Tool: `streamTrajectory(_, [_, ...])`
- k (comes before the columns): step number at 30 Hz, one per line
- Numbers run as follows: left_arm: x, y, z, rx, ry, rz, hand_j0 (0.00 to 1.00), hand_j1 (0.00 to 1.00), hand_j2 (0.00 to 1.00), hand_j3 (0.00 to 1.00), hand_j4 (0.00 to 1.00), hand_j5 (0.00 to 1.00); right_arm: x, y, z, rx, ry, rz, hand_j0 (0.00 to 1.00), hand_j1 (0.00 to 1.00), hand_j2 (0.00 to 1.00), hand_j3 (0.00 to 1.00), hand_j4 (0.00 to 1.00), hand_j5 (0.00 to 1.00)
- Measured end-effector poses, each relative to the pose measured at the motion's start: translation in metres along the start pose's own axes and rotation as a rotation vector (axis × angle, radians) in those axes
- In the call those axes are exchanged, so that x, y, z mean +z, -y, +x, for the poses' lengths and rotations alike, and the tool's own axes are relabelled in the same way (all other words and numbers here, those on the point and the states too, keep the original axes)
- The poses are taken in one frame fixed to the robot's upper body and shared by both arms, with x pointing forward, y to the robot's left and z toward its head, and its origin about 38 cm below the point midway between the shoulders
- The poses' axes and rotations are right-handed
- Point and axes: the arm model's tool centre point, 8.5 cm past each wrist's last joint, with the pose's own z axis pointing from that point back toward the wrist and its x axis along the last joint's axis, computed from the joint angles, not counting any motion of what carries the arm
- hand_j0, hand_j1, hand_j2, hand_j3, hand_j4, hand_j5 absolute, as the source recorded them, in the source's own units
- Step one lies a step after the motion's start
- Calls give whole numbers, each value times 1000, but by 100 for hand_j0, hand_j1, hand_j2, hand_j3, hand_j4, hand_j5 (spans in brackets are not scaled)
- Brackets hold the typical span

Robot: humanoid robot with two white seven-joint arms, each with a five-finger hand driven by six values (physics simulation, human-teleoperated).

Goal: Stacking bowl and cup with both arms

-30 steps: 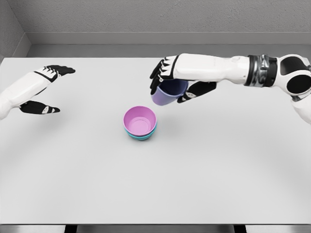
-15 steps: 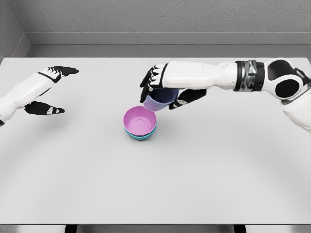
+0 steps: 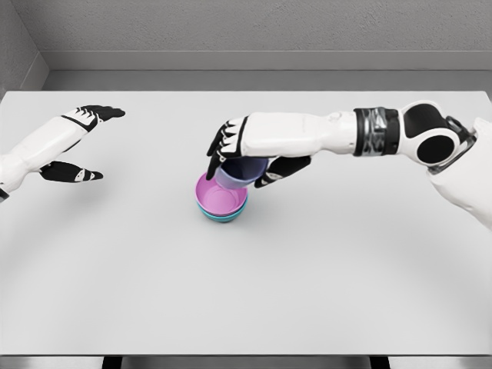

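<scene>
Over the white table (image 3: 307, 292), right hand (image 3: 240, 156) grips purple cup (image 3: 237, 174) above pink bowl (image 3: 218, 197)

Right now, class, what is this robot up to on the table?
The right hand grips a purple cup from above and holds it tilted over a pink bowl, which sits nested in a teal bowl on the white table. The cup overlaps the pink bowl's rim; whether it touches cannot be told. The left hand hovers open at the far left, holding nothing.
</scene>
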Motion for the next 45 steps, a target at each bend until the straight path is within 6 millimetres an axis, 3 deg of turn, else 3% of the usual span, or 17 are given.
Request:
streamTrajectory(40, [-3, 3, 2, 11, 8, 1, 100, 100, 100, 100, 100, 100, -29, -27, -9, -17, -1, 59, 73, 73, 73, 73, 73, 73])
streamTrajectory(45, [-3, 4, 3, 12, 8, 1, 100, 100, 100, 100, 100, 100, -29, -31, -11, -23, -9, 66, 82, 82, 82, 82, 82, 82])
